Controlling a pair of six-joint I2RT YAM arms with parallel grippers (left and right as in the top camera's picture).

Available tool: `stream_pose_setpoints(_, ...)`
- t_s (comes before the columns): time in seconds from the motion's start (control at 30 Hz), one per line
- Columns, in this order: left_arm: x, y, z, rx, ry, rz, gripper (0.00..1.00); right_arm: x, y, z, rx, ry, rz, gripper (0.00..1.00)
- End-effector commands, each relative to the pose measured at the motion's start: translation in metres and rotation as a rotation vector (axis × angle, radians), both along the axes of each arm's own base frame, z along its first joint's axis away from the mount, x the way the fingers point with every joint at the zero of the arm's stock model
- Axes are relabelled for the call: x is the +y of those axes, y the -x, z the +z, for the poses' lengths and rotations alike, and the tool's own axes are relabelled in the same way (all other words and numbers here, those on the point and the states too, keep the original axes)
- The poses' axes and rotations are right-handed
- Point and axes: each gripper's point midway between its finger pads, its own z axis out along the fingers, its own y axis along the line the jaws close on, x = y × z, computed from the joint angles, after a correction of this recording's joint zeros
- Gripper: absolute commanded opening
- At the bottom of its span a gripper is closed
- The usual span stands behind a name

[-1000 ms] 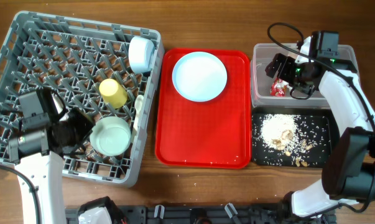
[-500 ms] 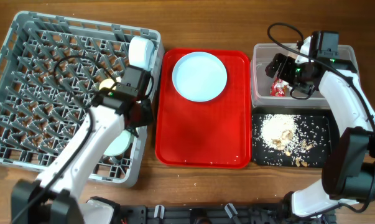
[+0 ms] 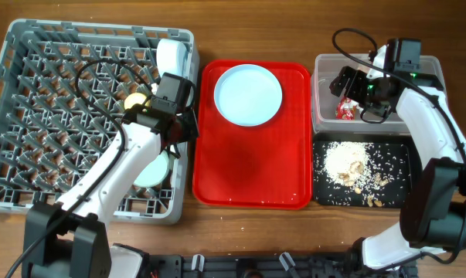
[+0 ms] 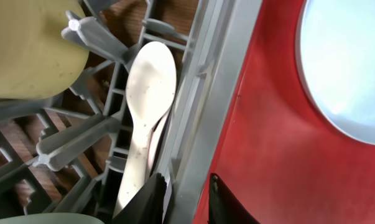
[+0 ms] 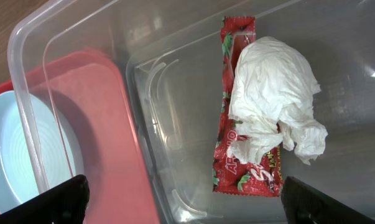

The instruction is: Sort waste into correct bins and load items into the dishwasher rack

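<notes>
Seen from above, the left gripper (image 3: 180, 128) sits at the wall of the dishwasher rack (image 3: 32, 46) that faces the red tray (image 3: 252, 166), and its own wrist hides its jaws. The left wrist camera shows them apart, one finger on each side of that wall, gripping nothing. It also shows the white spoon (image 4: 147, 118) lying inside the rack along the wall nearest the tray, beside the yellow-green cup (image 3: 135, 101). In the overhead view the arm covers the spoon.

The light blue plate (image 3: 248, 94) lies on the tray. To the tray's right stand the clear tub (image 3: 325, 116) and the black tray (image 3: 403, 154), which holds the rice scraps (image 3: 347, 164).

Overhead, the right gripper (image 3: 350, 83) hangs over the tub beside a small patch of red. Its wrist camera shows the red wrapper (image 5: 234, 171) flat on the tub floor with the white tissue (image 5: 271, 106) resting on it, and the jaws wide apart and empty.
</notes>
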Motion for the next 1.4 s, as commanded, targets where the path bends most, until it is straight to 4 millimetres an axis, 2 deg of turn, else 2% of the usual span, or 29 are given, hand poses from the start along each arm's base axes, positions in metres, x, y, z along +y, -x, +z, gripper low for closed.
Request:
stream_pose_setpoints(0.0,-0.013,-0.004,0.003,-0.008,0.058,-0.023,0.22,0.000,-0.001,-0.001,0.001,-0.010,-0.002,1.00)
stream_pose_setpoints(0.1,-0.025,-0.002,0.004,-0.012,0.081,-0.054,0.21,0.000,-0.001,-0.001,0.001,-0.010,-0.002,1.00)
stream_pose_setpoints(0.3,-0.066,0.013,0.006,-0.026,0.076,-0.198,0.21,0.000,-0.001,-0.001,0.001,-0.010,-0.002,1.00)
stream_pose_setpoints(0.37,-0.057,0.011,0.005,-0.054,-0.013,-0.186,0.25,0.000,-0.001,-0.001,0.001,-0.010,-0.002,1.00)
stream_pose_setpoints(0.4,-0.047,0.006,0.006,-0.076,-0.070,-0.161,0.45,0.000,-0.001,-0.001,0.001,-0.010,-0.002,1.00)
stream_pose_setpoints(0.43,-0.040,0.003,0.007,-0.092,-0.100,-0.143,0.49,0.000,-0.001,-0.001,0.001,-0.010,-0.002,1.00)
stream_pose_setpoints(0.53,-0.020,-0.015,0.016,-0.144,-0.123,-0.070,0.52,0.000,-0.001,-0.001,0.001,-0.010,-0.002,1.00)
stream_pose_setpoints(0.63,-0.010,-0.027,0.045,-0.203,-0.083,-0.024,0.52,0.000,-0.001,-0.001,0.001,-0.010,-0.002,1.00)
stream_pose_setpoints(0.7,-0.012,-0.033,0.081,-0.285,-0.023,-0.015,0.52,0.000,-0.001,-0.001,0.001,-0.010,-0.002,1.00)
stream_pose_setpoints(0.73,-0.017,-0.032,0.104,-0.331,0.040,-0.029,0.52,0.000,-0.001,-0.001,0.001,-0.010,-0.002,1.00)
stream_pose_setpoints(0.8,-0.028,-0.026,0.130,-0.383,0.124,-0.061,0.50,0.000,-0.001,-0.001,0.001,-0.010,-0.002,1.00)
stream_pose_setpoints(0.83,-0.040,-0.021,0.139,-0.390,0.197,-0.097,0.44,0.000,-0.001,-0.001,0.001,-0.010,-0.002,1.00)
stream_pose_setpoints(0.9,-0.060,-0.014,0.144,-0.372,0.300,-0.146,0.36,0.000,-0.001,-0.001,0.001,-0.010,-0.002,1.00)
stream_pose_setpoints(0.93,-0.070,-0.015,0.142,-0.369,0.315,-0.172,0.33,0.000,-0.001,-0.001,0.001,-0.010,-0.002,1.00)
stream_pose_setpoints(1.03,-0.097,-0.025,0.120,-0.343,0.320,-0.218,0.33,0.000,-0.001,-0.001,0.001,-0.010,-0.002,1.00)
stream_pose_setpoints(1.1,-0.123,-0.035,0.087,-0.299,0.312,-0.260,0.33,0.000,-0.001,-0.001,0.001,-0.010,-0.002,1.00)
stream_pose_setpoints(1.23,-0.159,-0.052,0.044,-0.289,0.318,-0.308,0.32,0.000,-0.001,-0.001,0.001,-0.010,-0.002,1.00)
stream_pose_setpoints(1.3,-0.185,-0.059,0.025,-0.311,0.336,-0.347,0.36,0.000,-0.001,-0.001,0.001,-0.010,-0.002,1.00)
stream_pose_setpoints(1.37,-0.202,-0.066,0.007,-0.331,0.347,-0.368,0.36,0.000,-0.001,-0.001,0.001,-0.010,-0.002,1.00)
